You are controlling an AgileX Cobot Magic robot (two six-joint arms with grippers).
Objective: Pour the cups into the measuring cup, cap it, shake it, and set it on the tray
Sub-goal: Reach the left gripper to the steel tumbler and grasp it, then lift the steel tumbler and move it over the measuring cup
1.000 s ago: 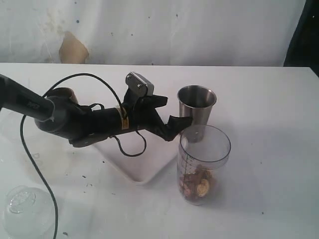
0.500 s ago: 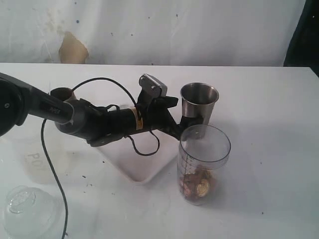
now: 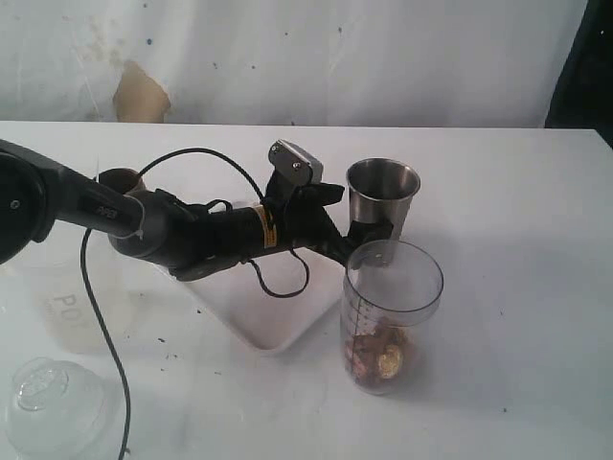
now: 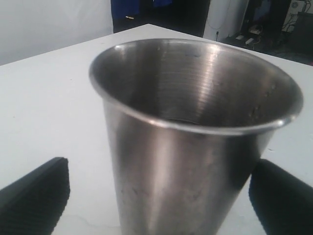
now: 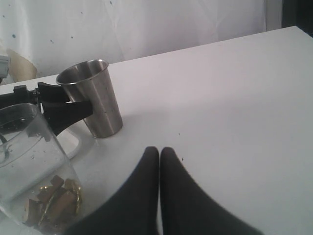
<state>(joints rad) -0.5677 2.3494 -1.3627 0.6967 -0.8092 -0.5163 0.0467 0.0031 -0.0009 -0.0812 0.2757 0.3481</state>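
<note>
The steel tumbler (image 3: 383, 196) (image 4: 190, 132) (image 5: 93, 100) stands upright behind the measuring cup (image 3: 391, 311) (image 5: 29, 166), a clear marked cylinder holding brown and gold pieces at its bottom. My left gripper (image 3: 362, 233) (image 4: 159, 196) is open, one finger on each side of the tumbler's lower wall; its fingers (image 4: 34, 191) show dark at both edges of the left wrist view. The brown wooden cup (image 3: 119, 179) peeks out behind the left arm. The white tray (image 3: 273, 321) lies under that arm. My right gripper (image 5: 160, 151) is shut and empty over bare table, outside the exterior view.
A frosted container marked "P01" (image 3: 67, 307) stands at the left, with a clear domed lid (image 3: 43, 393) near the front left corner. The left arm's black cable (image 3: 96, 316) trails over the table. A white wall backs the table.
My left arm has reached to the right, bringing its open fingers around the steel tumbler's base. It has hardly moved in the last half second. The measuring cup stayed put.
</note>
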